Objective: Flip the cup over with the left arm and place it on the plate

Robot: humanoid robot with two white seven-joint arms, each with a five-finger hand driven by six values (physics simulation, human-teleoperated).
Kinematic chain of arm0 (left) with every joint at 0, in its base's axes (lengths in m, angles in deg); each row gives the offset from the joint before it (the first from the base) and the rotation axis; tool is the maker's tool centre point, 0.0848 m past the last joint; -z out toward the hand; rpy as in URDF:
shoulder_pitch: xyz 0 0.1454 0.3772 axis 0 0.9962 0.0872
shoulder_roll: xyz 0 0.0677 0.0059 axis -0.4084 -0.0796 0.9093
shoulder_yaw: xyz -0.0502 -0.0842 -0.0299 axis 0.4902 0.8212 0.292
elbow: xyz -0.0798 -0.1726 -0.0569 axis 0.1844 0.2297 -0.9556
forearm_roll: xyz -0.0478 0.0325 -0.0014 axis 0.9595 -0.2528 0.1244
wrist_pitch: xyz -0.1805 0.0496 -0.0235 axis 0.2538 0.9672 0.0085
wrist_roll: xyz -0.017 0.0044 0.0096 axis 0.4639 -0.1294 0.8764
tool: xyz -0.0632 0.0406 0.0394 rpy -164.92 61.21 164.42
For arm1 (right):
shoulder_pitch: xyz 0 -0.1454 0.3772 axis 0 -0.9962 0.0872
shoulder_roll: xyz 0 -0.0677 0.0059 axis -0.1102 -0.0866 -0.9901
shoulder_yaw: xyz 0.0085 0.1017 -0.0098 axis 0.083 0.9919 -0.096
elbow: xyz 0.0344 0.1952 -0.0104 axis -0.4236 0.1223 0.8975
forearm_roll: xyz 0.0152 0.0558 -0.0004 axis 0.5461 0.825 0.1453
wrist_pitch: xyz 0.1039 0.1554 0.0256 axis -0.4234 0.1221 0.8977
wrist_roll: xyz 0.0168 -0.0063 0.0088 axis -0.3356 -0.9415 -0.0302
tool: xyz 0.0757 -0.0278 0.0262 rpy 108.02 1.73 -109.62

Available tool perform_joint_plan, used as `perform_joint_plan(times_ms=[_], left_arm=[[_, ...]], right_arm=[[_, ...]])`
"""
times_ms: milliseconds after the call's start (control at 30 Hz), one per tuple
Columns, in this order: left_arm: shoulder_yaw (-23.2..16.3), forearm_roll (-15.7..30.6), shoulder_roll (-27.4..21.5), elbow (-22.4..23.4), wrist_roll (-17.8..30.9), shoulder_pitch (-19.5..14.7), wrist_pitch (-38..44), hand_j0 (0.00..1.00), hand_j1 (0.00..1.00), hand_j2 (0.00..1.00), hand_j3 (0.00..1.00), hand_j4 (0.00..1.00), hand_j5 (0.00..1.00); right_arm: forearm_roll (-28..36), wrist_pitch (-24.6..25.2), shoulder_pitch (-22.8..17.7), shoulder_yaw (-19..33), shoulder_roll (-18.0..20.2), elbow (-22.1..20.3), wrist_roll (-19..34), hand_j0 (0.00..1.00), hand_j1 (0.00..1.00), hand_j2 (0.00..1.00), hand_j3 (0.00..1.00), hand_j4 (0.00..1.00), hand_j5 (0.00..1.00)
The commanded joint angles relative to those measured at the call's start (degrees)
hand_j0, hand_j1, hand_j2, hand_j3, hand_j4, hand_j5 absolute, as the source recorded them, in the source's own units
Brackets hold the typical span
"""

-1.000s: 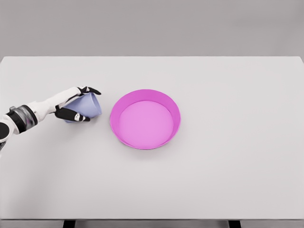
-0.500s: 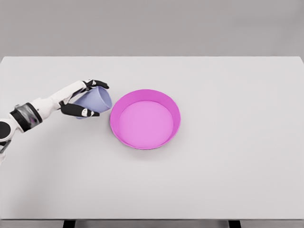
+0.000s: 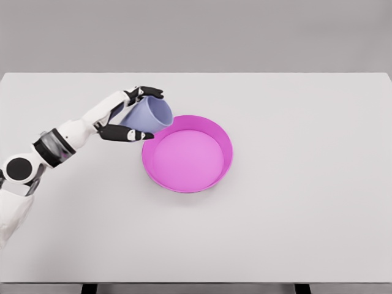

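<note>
Left hand — clasped around the lavender cup, black-tipped fingers arched over the cup's far side and the thumb pressed along its near side. The white arm entered from the table's left edge and reached toward the middle.

Lavender cup — held off the table, tilted, its open mouth turned to the right and slightly toward the camera, its base tucked into the palm. It projected to the right of the hand, with the rim lying over the far-left edge of the plate; whether the two touched could not be told.

Magenta plate — round, with a raised rim, resting flat near the table's centre, somewhat left of the midline.

Table — pale grey, rectangular, carrying the plate; its dark legs showed at the near edge.

Right hand — out of view.
</note>
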Motion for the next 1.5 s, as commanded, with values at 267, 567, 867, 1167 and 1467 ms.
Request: perform_joint_plan(times_ms=[267, 567, 867, 1167, 1467], left_arm=[[-0.46, 3.22, 4.03, -1.80, -0.03, 1.41, -0.33, 0.73, 0.73, 0.73, 0.73, 0.73, 0.73], [-3.27, 3.48, 6.50, -1.88, -0.03, 2.11, 0.02, 0.74, 0.74, 0.74, 0.74, 0.74, 0.74], [-4.94, 3.57, 7.64, -1.62, -0.03, 2.28, 0.90, 0.75, 0.75, 0.75, 0.75, 0.75, 0.75], [-5.29, 4.36, 9.48, -1.09, -0.03, 3.95, 1.17, 0.75, 0.75, 0.75, 0.75, 0.75, 0.75], [-6.17, 4.19, 11.77, 2.69, -0.03, 4.31, 1.08, 0.75, 0.75, 0.75, 0.75, 0.75, 0.75]], right_arm=[[0.00, 0.00, 0.00, 0.00, 0.00, 0.00, 0.01, 1.00, 1.00, 1.00, 1.00, 1.00, 1.00], [0.00, 0.00, 0.00, 0.00, 0.00, 0.00, 0.01, 1.00, 1.00, 1.00, 1.00, 1.00, 1.00], [0.00, 0.00, 0.00, 0.00, 0.00, 0.00, 0.01, 1.00, 1.00, 1.00, 1.00, 1.00, 1.00], [0.00, 0.00, 0.00, 0.00, 0.00, 0.00, 0.01, 1.00, 1.00, 1.00, 1.00, 1.00, 1.00], [0.00, 0.00, 0.00, 0.00, 0.00, 0.00, 0.01, 1.00, 1.00, 1.00, 1.00, 1.00, 1.00]])
